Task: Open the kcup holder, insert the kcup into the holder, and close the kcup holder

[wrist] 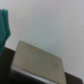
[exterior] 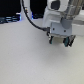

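the wrist view is blurred. closest to the lens, at one edge, a teal fingertip pad (wrist: 4,25) fills part of the frame; only this one pad shows there. beyond it lies a pale flat panel (wrist: 39,62) with a dark band along its near side, and past that a plain whitish surface. what the panel belongs to cannot be told.

in the exterior view, the nearest thing is the broad white table (exterior: 30,60), bare across the foreground. farther back, at the exterior view's right, the gripper (exterior: 58,39) hangs low, just above or at the table top, with teal pads on its dark fingers. the fingers stand wide apart, but nothing can be made out between them, and the pincer is released. above it rises the white arm (exterior: 62,17), with a black cable (exterior: 31,19) looping away toward the dark background.

neither the kcup nor the kcup holder can be made out in either view, so their place relative to the pincer cannot be told.
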Controlling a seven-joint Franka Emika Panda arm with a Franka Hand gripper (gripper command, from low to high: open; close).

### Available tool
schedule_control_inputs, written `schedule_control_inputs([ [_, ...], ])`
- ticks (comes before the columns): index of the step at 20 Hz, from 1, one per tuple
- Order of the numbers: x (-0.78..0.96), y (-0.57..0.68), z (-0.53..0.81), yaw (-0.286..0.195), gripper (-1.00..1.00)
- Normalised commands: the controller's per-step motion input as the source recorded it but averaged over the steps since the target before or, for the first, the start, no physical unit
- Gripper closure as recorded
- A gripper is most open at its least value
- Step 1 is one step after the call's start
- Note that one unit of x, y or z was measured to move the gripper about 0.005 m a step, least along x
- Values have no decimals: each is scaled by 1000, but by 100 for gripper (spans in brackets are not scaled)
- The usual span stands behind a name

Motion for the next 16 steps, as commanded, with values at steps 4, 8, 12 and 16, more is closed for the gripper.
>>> schedule_control_inputs([
  [4,-325,339,0,151,-100],
  [8,-266,492,31,125,-100],
  [12,-382,551,63,98,-100],
  [16,-500,523,151,93,-100],
])
